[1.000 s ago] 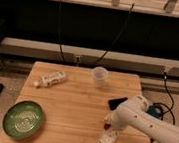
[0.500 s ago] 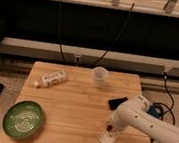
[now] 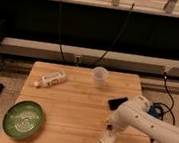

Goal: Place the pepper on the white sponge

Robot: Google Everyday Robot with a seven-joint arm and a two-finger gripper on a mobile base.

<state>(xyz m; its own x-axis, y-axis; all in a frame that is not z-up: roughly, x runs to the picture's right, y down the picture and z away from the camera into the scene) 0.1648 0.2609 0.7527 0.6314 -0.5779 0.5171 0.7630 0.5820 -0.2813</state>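
The white arm (image 3: 151,124) is reaching in from the right edge of the view, crossing the near right part of the wooden surface (image 3: 72,109). Its gripper (image 3: 110,127) is hanging low directly over the far end of the white sponge (image 3: 106,139), which is lying tilted close to the near edge of the surface, right of centre. Whether the fingers are spread or closed cannot be told, since the arm's bulk is hiding them. A small dark red speck by the gripper's tip, at the sponge's far end, may be the pepper (image 3: 109,125), but whether it is being gripped or is resting on the sponge cannot be made out.

A dark phone (image 3: 117,103) is lying just beyond the arm's wrist, partly covered by it, near the right edge. A clear cup (image 3: 99,74) is standing near the far edge, about midway across. A white bottle (image 3: 50,79) is lying on its side toward the far left corner, well apart from the sponge. A green plate (image 3: 23,119) is sitting at the near left corner, with its rim close to both the left and near edges.

The middle of the surface, between bottle, cup, plate and sponge, is lying open. Black cables (image 3: 168,95) are trailing off past the right edge.
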